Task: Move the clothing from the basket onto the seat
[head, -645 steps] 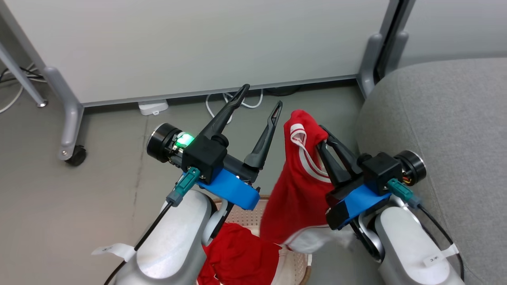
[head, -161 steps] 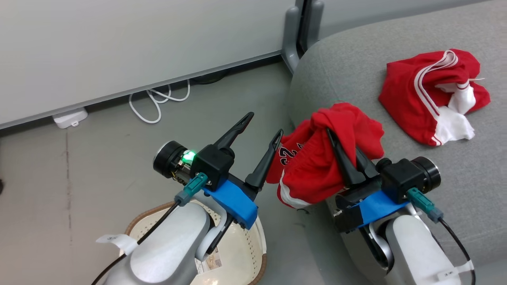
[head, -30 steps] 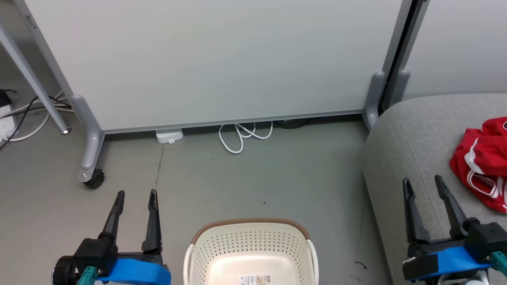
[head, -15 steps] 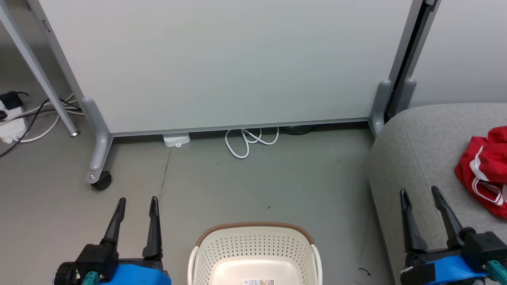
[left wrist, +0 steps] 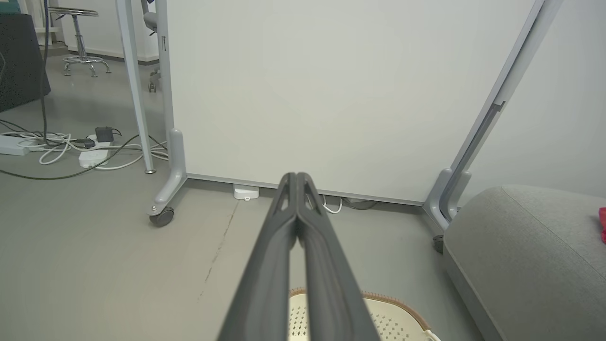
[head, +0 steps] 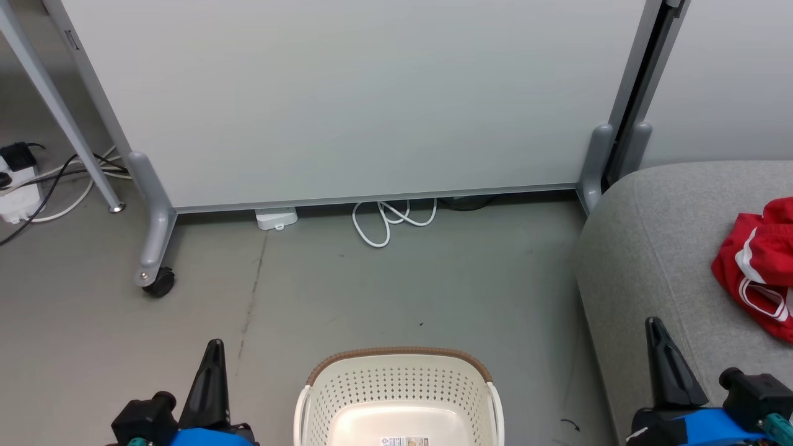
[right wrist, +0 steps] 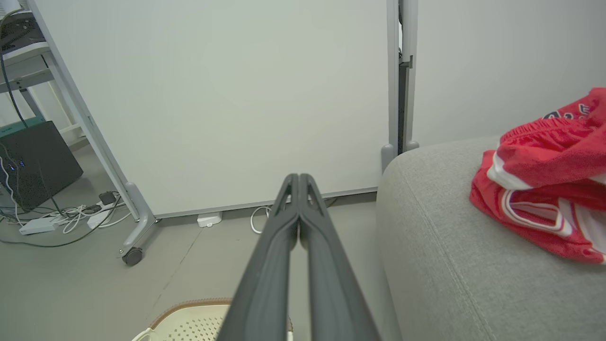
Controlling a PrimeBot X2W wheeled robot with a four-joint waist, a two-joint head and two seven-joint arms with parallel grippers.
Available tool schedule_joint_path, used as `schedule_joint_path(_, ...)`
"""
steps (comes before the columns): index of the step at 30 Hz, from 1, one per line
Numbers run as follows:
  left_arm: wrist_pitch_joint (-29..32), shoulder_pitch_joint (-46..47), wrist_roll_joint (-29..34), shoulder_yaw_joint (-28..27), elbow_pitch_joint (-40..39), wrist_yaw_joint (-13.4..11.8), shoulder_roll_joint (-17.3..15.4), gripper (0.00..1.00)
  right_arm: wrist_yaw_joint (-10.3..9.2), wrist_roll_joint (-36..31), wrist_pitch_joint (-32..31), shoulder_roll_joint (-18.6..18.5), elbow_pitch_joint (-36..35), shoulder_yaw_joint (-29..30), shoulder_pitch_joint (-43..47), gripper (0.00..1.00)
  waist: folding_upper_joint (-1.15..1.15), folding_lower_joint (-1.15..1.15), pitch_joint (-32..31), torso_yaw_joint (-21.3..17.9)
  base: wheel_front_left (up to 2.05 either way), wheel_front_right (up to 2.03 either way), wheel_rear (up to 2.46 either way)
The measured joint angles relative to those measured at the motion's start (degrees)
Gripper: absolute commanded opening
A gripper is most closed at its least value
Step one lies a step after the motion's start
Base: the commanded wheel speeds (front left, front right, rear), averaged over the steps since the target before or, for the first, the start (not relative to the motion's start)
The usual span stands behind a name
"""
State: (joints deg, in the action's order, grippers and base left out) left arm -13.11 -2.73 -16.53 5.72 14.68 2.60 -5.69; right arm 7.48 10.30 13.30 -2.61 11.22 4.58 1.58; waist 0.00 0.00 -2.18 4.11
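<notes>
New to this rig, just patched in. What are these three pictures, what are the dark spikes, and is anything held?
A wheeled robot with two arms. The wide picture is from its head, looking down: left gripper at lower left, right gripper at lower right. The other two are from wrist cameras, each looking along its gripper's two dark fingers. Both grippers are shut, fingers pressed together, holding nothing. The cream basket stands on the floor between them; the part in view has a label inside. The red clothing lies on the grey seat at right.
</notes>
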Motion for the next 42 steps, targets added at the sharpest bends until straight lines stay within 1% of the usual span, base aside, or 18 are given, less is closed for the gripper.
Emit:
schedule_joint_path(12,3.0,0.7,-12.2,-1.9,-0.1,0.8,0.5,0.00,0.00,13.3,-3.0,0.0,0.2,0.1,-0.4,0.00,0.00,0.00,0.2,-0.4,0.00,0.00,0.00)
schedule_joint_path(24,5.8,1.9,-22.9,-3.5,-0.1,1.5,0.8,0.00,0.00,24.9,-5.7,0.0,0.6,0.4,-1.4,0.00,0.00,0.00,0.5,-0.8,0.00,0.00,0.00)
schedule_joint_path(25,6.2,2.1,-24.6,-3.8,-0.2,1.5,0.9,0.00,0.00,26.6,-6.2,0.0,0.6,0.4,-1.6,0.00,0.00,0.00,0.5,-0.9,0.00,0.00,0.00)
schedule_joint_path(42,9.5,3.8,-37.2,-5.9,-0.3,2.3,1.4,0.00,-0.01,40.2,-9.6,0.0,1.1,0.8,-3.1,0.00,0.00,0.00,0.8,-1.5,0.00,0.00,0.00)
